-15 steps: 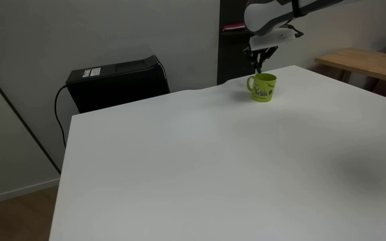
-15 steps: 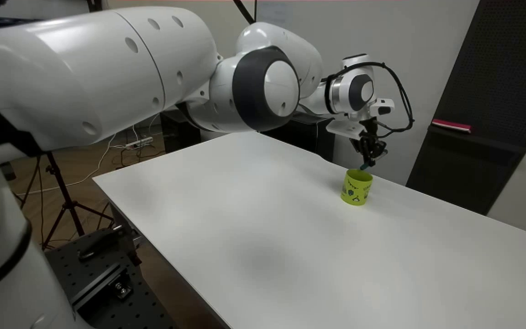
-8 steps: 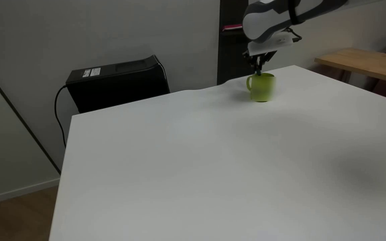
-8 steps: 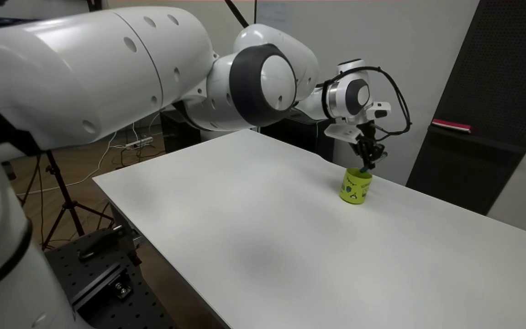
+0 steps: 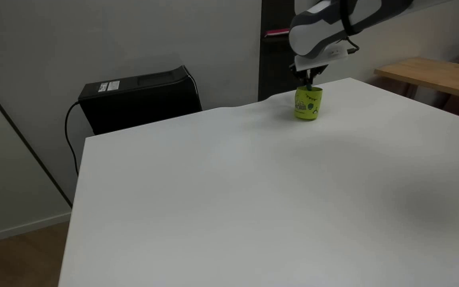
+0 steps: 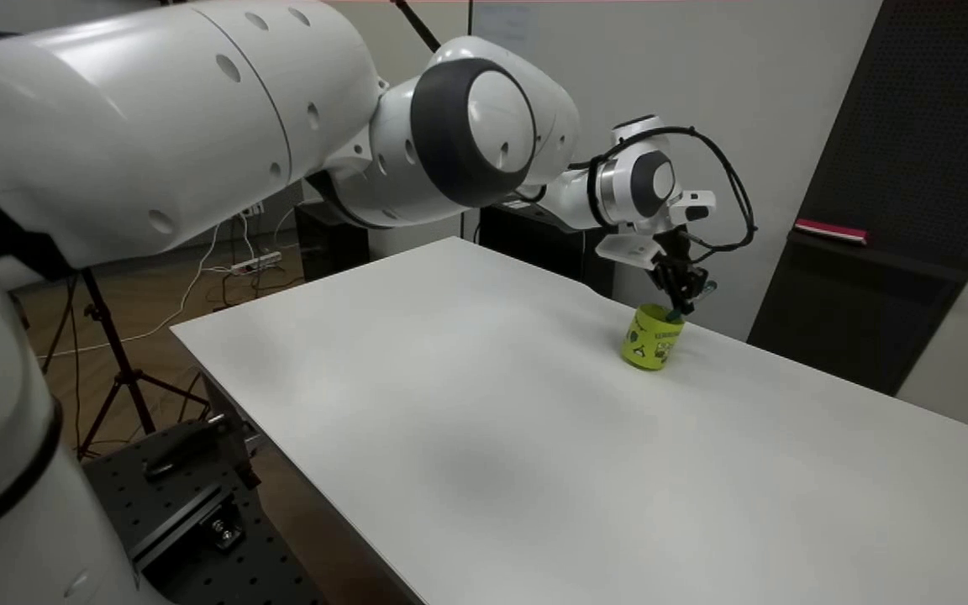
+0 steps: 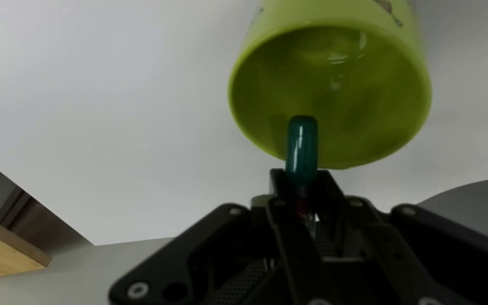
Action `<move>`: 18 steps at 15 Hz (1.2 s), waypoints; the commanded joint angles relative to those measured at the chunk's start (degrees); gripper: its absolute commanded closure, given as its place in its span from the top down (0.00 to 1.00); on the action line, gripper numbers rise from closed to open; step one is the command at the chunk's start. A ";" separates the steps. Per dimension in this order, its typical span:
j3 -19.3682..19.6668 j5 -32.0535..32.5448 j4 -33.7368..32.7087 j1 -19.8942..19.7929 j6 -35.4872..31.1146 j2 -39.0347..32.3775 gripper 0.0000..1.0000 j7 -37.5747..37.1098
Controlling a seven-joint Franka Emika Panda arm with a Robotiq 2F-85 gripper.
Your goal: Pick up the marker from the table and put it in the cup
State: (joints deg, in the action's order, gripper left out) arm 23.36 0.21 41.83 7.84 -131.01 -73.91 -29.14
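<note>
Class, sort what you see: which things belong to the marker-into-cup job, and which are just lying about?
Belongs to the job:
green marker
yellow-green cup
white table
end effector, shut on the marker

Just lying about:
wooden table
tripod
power strip
thin red item
black labelled box

In an exterior view, the camera faces down across the table (image 5: 213, 191) towards a wall (image 5: 134, 40), the cup (image 5: 308, 105) small at upper right. In an exterior view, it looks down past the arm (image 6: 156, 143), close at upper left. Wrist view: very near, facing into the cup's mouth, right of upper centre. Both exterior views share the table and cup.
</note>
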 commanded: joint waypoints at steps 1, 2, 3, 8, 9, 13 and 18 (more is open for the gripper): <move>2.37 1.00 10.53 3.46 -3.61 5.53 0.03 -3.03; 2.88 0.97 12.85 4.27 -4.69 6.62 0.03 -3.15; 3.42 0.96 15.30 5.10 -5.89 7.77 0.03 -3.32; 2.34 7.90 27.34 7.59 -11.02 14.13 0.03 -7.48; 2.47 8.81 29.88 8.24 -12.20 15.44 0.03 -8.25; 3.42 12.19 39.84 11.08 -16.53 20.31 0.03 -11.50; 5.00 15.85 48.99 14.42 -19.77 24.86 0.38 -15.40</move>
State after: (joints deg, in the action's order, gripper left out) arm 26.95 13.04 82.74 19.64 -148.92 -54.08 -40.51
